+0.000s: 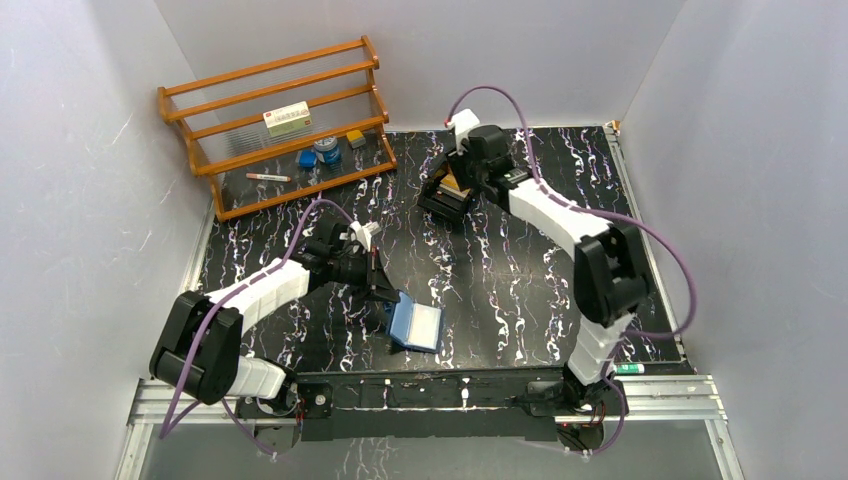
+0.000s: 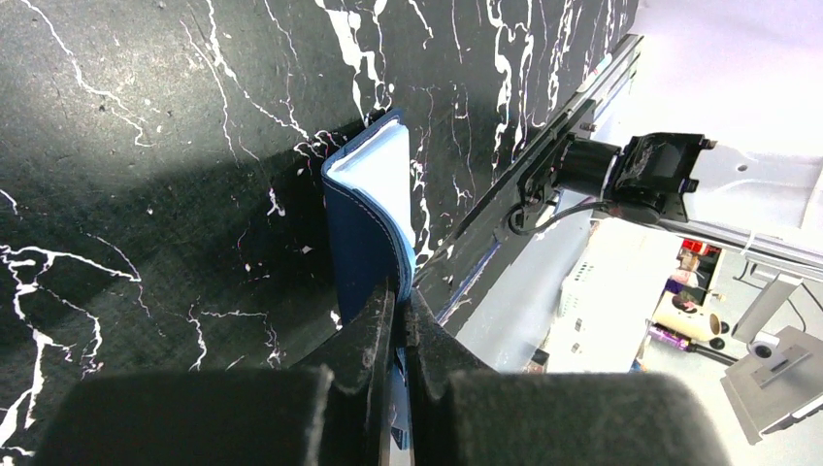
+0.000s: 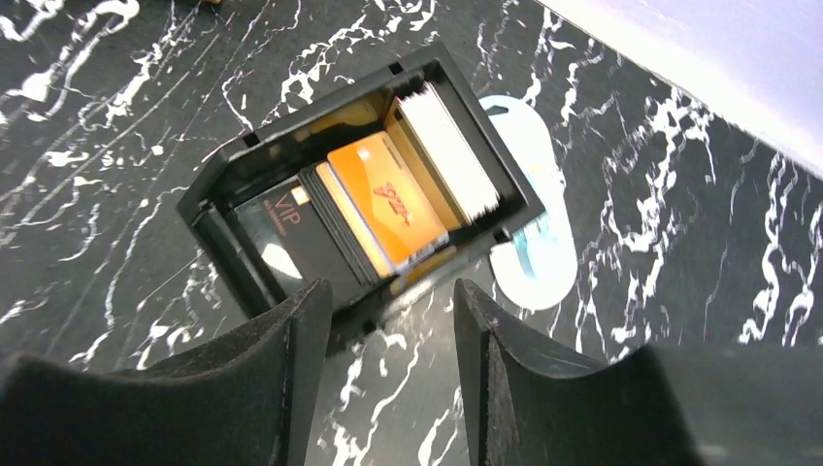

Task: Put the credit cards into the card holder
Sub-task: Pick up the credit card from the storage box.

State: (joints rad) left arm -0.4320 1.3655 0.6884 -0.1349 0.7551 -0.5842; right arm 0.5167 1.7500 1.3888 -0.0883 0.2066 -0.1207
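Observation:
The navy-blue card holder point(image 1: 415, 325) lies open near the table's front, its light blue inside showing. My left gripper point(image 1: 383, 288) is shut on one edge of it. In the left wrist view the card holder point(image 2: 361, 218) stands on edge with its flap pinched between my left gripper's point(image 2: 400, 291) jaws. The credit cards point(image 3: 386, 199), orange, white and one dark with "VIP", stand in a black tray point(image 3: 311, 131). My right gripper point(image 3: 393, 301) hangs open above the tray's back right side with nothing between its fingers. From above, the right gripper point(image 1: 456, 180) covers part of the tray point(image 1: 440, 207).
A wooden rack point(image 1: 280, 125) at the back left holds a white box point(image 1: 287, 119), small blue items and a pen. A white oval tag point(image 3: 532, 209) lies beside the tray. A green marker point(image 1: 630, 368) rests by the right arm's base. Grey walls close in three sides.

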